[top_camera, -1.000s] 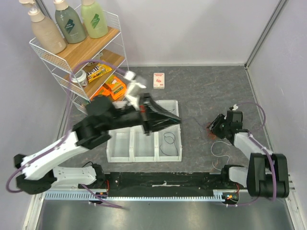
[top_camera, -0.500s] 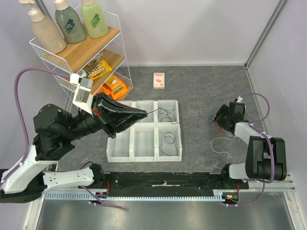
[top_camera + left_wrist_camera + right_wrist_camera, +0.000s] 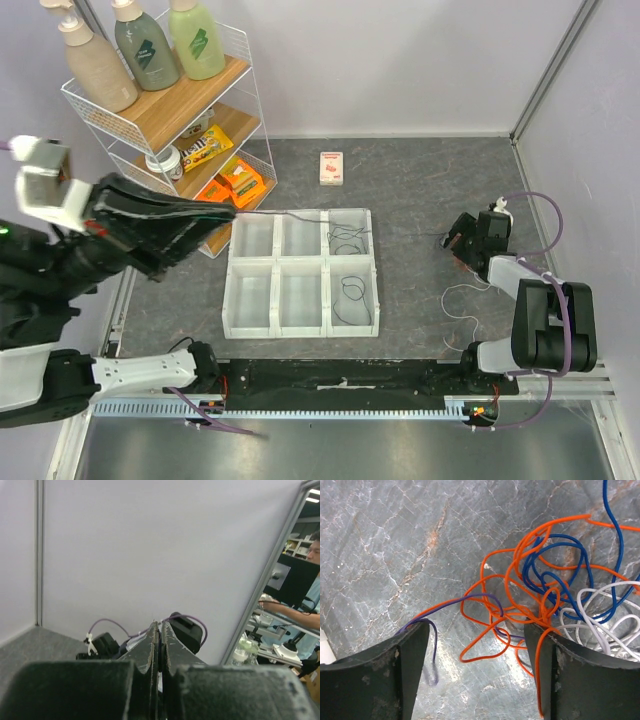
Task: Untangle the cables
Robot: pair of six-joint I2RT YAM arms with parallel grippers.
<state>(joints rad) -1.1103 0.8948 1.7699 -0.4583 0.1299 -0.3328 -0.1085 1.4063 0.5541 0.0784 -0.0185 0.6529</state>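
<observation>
the left gripper (image 3: 233, 208) is up in the air on the left side, and its two fingers are pressed tight together. a thin black cable (image 3: 347, 238) is pinched at its tip. this cable runs to the right across the top of the white tray (image 3: 300, 257) and on over the table to the cables at the right gripper. a small bunch of cable lies in the tray's far right box. in the box just in front of that one lies a black loop (image 3: 352, 291), all by itself. the right gripper (image 3: 477, 635) is down low on the gray table (image 3: 420, 180), well to the right of the tray. its two fingers are wide apart and hold nothing. between them and just past them lies a knot of cables. an orange cable (image 3: 506, 595) makes many loops in the middle and touches the right finger. a blue cable (image 3: 559, 538) is mixed in with the orange one. a white cable (image 3: 600, 617) is bunched beside the right finger. a purple cable (image 3: 475, 596) runs from the knot to the left finger and bends down next to it.
</observation>
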